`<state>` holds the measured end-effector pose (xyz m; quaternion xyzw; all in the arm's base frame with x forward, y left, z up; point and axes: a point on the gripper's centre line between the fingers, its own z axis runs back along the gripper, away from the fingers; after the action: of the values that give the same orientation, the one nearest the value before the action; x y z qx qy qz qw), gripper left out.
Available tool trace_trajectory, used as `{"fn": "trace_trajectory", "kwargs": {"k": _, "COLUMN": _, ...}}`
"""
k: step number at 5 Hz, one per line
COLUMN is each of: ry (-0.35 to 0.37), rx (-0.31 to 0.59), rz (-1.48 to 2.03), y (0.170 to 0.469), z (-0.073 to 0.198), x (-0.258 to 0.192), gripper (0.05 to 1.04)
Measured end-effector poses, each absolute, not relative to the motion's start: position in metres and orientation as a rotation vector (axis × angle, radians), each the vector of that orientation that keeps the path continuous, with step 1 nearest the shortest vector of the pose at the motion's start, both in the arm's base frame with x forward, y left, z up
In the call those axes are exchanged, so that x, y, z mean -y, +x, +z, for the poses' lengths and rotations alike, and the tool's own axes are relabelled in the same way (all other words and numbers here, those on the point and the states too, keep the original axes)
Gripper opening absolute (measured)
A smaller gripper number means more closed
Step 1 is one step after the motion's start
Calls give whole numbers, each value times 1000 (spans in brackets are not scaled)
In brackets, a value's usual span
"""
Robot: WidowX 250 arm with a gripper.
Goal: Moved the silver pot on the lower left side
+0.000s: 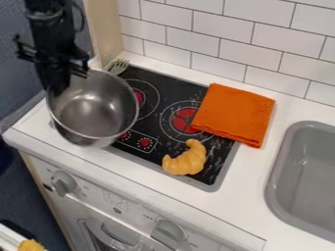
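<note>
A silver pot (95, 110) tilts over the left end of the counter (131, 171). The jaws of the black arm (49, 29) seem closed on its upper-left rim, its body lying to their lower right.

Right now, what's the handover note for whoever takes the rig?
Gripper: upper left, at the pot's left rim; can't tell if it has hold.
Pot: left end of the counter, overlapping the stove's left part in view; can't tell if it's fully down.
Done: pot is at the left side.
Left: probably settle it lower left, free the gripper, back off.
Nearby: croissant on stove, cloth over its right edge.
</note>
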<state>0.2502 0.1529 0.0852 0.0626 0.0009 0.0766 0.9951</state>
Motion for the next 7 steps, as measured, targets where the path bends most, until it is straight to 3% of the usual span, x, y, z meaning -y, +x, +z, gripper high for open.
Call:
{"fn": "trace_trajectory", "kwargs": {"k": 2, "ry": 164, "rx": -63, "rz": 166, "y": 254, "z": 67, "x": -174, "gripper": 89}}
{"fn": "trace_trajectory", "kwargs": {"k": 3, "ry": 156, "rx": -82, "rz": 164, "y": 253, "z": 60, "x": -175, "gripper": 253}}
{"fn": "trace_trajectory", "kwargs": {"k": 5, "ry": 140, "rx": -76, "rz": 127, "y": 255, "z": 55, "x": -173, "gripper": 857}}
{"fn": "trace_trajectory", "kwargs": {"k": 6, "ry": 146, "rx": 9, "rz": 103, "y": 258, "z": 62, "x": -168, "gripper": 1011}}
{"fn": "trace_trajectory", "kwargs": {"k": 7, "ry": 134, "rx": 121, "rz": 31, "y": 267, "z": 86, "x": -152, "gripper": 1008}}
